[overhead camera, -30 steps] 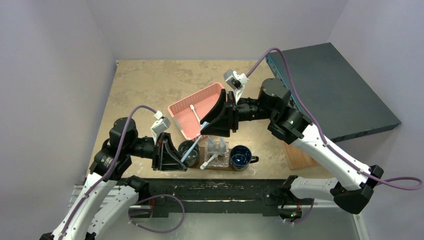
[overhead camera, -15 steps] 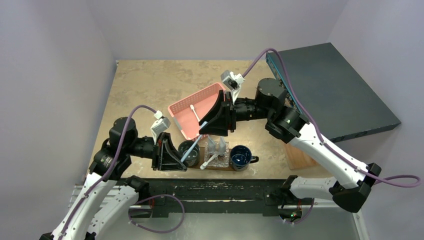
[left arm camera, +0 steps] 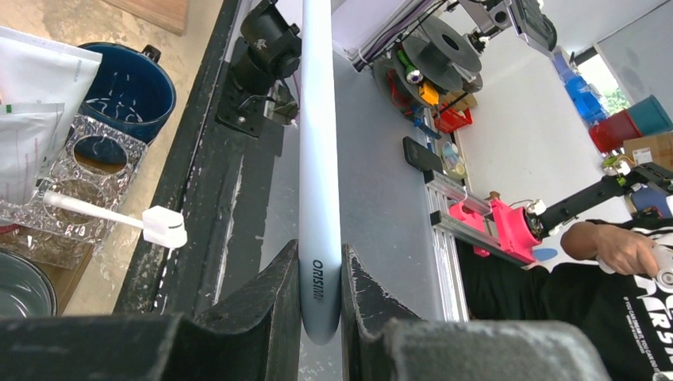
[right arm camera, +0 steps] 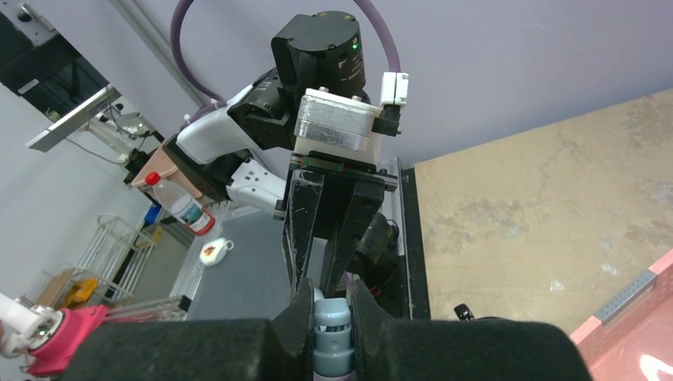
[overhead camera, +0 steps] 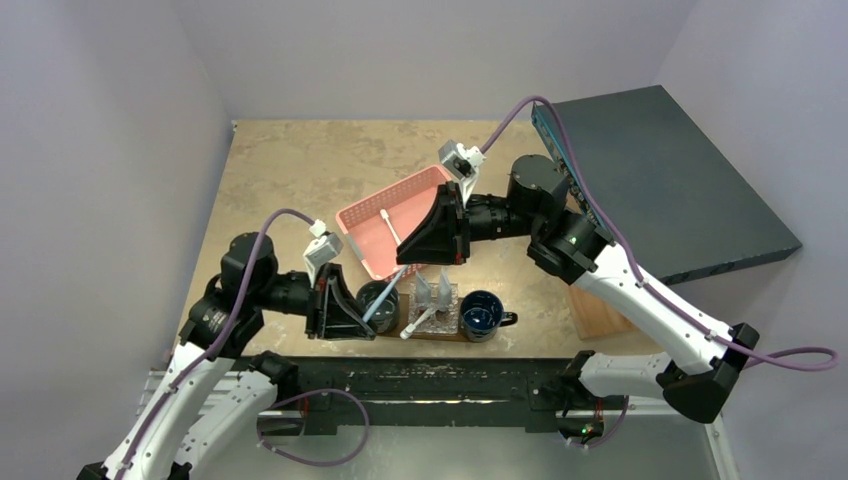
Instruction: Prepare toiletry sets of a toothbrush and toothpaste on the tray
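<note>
Since a second earlier the right arm (overhead camera: 590,262) had edged left and its jaws had narrowed. By the table's (overhead camera: 300,170) near edge lay the tray (overhead camera: 447,337), carrying mugs (overhead camera: 481,314). Above its left end the left gripper (left arm camera: 320,262) and right gripper (right arm camera: 331,298) each pinched one pale blue toothbrush (left arm camera: 320,143) — held between them, off the tray.

White arm links (overhead camera: 650,305), black joints (overhead camera: 535,185), looping purple cables (right arm camera: 179,48), black wedge-shaped fingers (left arm camera: 266,317)
</note>
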Robot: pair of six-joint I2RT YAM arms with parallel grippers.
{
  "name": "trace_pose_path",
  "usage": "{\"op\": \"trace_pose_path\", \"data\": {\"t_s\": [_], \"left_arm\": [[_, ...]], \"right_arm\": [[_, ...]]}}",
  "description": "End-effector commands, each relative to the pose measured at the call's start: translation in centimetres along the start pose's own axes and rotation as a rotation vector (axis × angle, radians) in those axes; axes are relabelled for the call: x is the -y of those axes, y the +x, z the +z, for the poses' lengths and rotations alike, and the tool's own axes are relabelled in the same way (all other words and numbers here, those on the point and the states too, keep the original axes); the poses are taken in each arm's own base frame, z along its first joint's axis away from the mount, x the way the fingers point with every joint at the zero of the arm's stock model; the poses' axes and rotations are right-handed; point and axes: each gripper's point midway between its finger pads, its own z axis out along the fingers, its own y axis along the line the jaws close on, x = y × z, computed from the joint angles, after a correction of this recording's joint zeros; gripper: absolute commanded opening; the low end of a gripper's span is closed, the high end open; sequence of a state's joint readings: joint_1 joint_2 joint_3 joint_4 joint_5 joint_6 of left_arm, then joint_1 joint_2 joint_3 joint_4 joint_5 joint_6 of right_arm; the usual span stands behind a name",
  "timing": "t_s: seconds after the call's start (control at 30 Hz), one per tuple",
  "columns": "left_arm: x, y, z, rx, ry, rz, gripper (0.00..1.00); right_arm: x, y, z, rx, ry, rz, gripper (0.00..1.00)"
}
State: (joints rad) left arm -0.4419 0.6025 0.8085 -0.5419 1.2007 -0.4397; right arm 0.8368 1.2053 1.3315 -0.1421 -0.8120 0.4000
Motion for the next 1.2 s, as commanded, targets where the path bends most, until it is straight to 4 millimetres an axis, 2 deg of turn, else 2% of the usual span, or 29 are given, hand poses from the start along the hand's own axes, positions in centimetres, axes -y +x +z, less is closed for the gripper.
{"op": "trace_pose_path", "data": {"t_s": [0.0,0.07,0.13,0.3,0.5,0.67,0.93,1.1,1.17], "left_arm": [[0.2,-1.6,-0.1,0.029,-0.035,0.068,0.06],[-0.4,-1.9,-0.1,0.04,-0.073,0.063,0.22],[-0.8,-2.2,-0.1,0.051,-0.102,0.066,0.33],[-1.5,-3.2,-0.7,0.085,-0.206,0.077,0.55],[-2.0,-4.5,-1.6,0.143,-0.318,0.111,0.69],[-3.1,-5.2,-2.5,0.18,-0.422,0.115,0.73],[-4.5,-6.1,-3.4,0.223,-0.527,0.128,0.73],[-5.5,-6.3,-3.9,0.228,-0.581,0.127,0.73],[-6.0,-6.2,-4.0,0.23,-0.597,0.124,0.73]], "right_arm": [[-0.3,0.2,0.0,-0.004,-0.026,-0.023,0.0],[-0.3,0.1,-0.2,0.0,-0.019,-0.026,0.0],[-0.3,0.0,-0.4,0.003,-0.006,-0.029,0.0],[-0.5,-0.7,-1.5,0.009,0.07,-0.034,0.0],[0.5,-0.4,-3.6,-0.017,0.237,-0.027,0.0],[1.8,0.5,-5.7,-0.061,0.401,0.014,0.0],[3.3,2.1,-9.0,-0.13,0.621,0.057,0.0],[3.6,3.1,-9.8,-0.206,0.715,0.073,0.0],[3.1,3.8,-9.5,-0.237,0.738,0.074,0.0]]}}
